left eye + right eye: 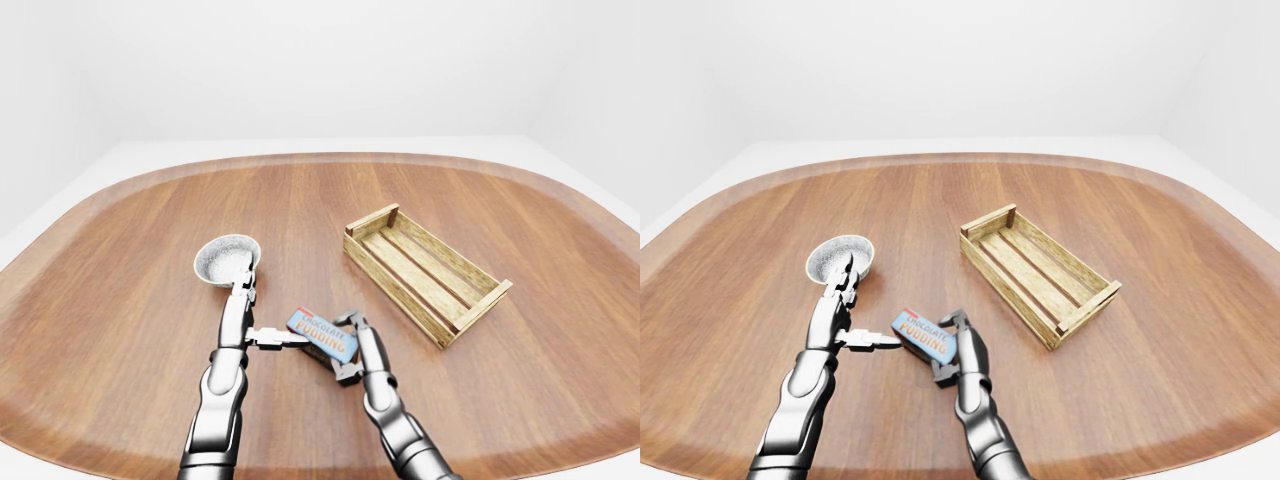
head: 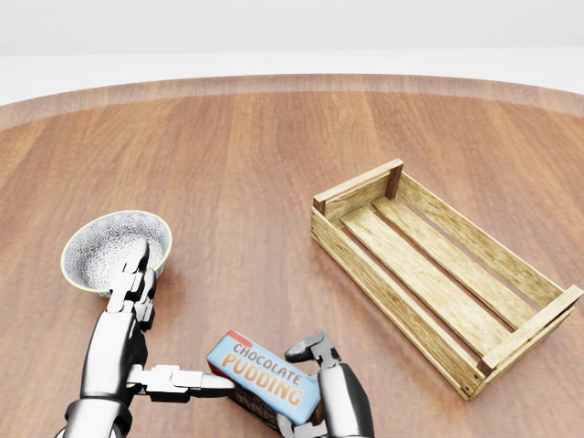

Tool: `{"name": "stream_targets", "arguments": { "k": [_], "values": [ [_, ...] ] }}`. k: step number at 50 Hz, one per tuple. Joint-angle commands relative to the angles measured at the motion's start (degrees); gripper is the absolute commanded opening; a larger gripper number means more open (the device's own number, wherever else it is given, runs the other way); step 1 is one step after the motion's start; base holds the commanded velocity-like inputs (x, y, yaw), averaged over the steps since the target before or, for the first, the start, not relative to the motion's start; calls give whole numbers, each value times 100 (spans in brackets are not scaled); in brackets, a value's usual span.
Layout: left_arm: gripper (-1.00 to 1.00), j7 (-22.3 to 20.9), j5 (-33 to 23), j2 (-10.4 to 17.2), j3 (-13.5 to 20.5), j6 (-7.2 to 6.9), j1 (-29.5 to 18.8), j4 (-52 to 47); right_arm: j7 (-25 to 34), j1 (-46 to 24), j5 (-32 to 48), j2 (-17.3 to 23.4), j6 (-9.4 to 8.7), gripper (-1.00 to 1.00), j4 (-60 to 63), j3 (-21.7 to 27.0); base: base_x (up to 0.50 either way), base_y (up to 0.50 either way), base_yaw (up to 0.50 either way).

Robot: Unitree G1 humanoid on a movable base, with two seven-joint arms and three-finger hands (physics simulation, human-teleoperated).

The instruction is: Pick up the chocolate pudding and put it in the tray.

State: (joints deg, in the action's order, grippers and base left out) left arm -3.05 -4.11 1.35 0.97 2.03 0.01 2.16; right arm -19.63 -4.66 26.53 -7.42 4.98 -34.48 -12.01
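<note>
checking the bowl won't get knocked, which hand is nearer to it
Left. The left hand has its raised fingers at the bowl, overlapping its lower rim in the head view. The right hand is curled round the chocolate pudding, well right of the bowl.
</note>
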Motion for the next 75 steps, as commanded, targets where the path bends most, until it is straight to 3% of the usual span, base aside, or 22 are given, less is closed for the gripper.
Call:
{"name": "stream_targets", "arguments": {
  "k": [1,9,24,31,39,75],
  "values": [
    [100,-40,107,-9,22,-51,-11,8,-59,6,22,-8,2,-100,-4,-8,0,0,0],
    [100,-38,107,-10,23,-52,-11,7,30,92,-39,-9,2,-100,255,-24,0,0,0],
    [100,-38,106,-10,23,-52,-11,7,486,597,-553,192,2,-100,2692,-257,0,0,0],
    [100,-36,107,-10,23,-54,-11,6,412,441,-503,247,2,-100,2781,-94,0,0,0],
    [100,-39,108,-10,23,-57,-10,5,-70,299,167,378,2,-100,2661,87,0,0,0],
    [100,-61,119,-4,28,-76,-19,15,233,-636,-721,746,2,-100,2983,1116,0,0,0]
  ]
}}
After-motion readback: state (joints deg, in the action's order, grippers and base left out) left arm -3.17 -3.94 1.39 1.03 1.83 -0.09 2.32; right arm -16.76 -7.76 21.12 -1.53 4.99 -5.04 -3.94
